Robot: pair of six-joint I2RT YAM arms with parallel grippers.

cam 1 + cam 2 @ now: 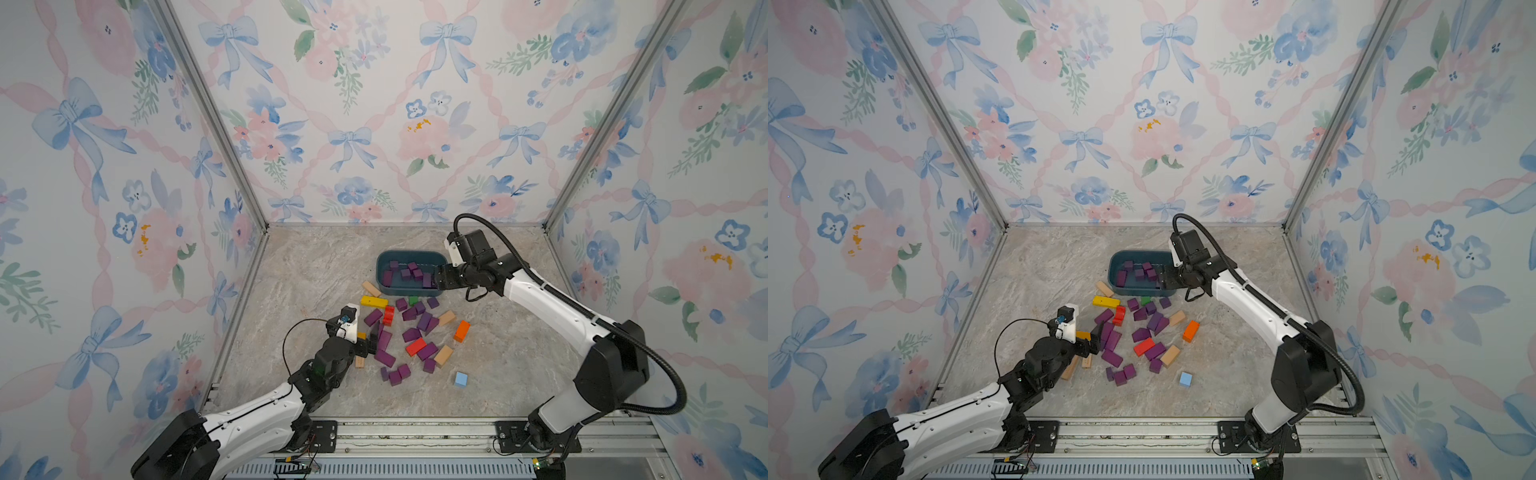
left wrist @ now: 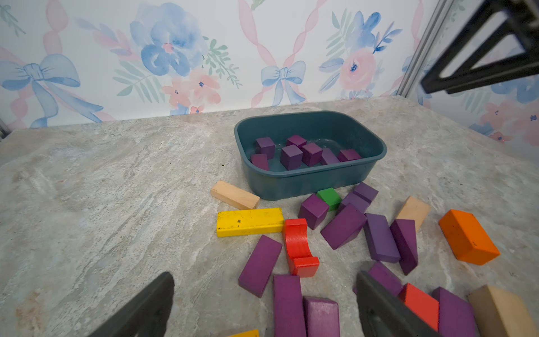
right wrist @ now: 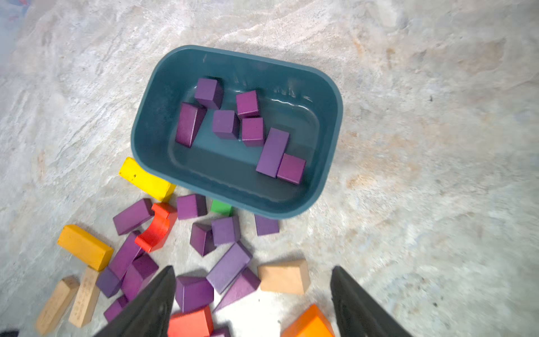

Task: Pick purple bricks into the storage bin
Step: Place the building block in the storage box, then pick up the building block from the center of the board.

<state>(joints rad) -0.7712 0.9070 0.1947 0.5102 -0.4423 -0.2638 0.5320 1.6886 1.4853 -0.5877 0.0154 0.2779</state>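
R gripper (image 3: 253, 272): we see jaws apart, nothing held, at the right end of the storage bin (image 3: 227, 172). Seven purple bricks (image 3: 272, 153) lie inside. Loose bricks (image 1: 424, 322) are scattered on the table (image 1: 316, 266) just in front. L gripper (image 2: 264, 275): jaws wide, empty, low over them.

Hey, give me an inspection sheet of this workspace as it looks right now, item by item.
Surface: marbled tabletop, no spills seen.
Job's things: seven purple bricks in the teal bin; many more loose in front of it.
Clutter: yellow block, red arch, orange block, green block, light blue cube, tan blocks among them.
End effectors: left end effector open at the pile; right end effector open, empty, at the bin's end.
Cables: thin wire loops at left wrist; black hose along right arm.
Surroundings: floral wallpaper walls, metal frame.
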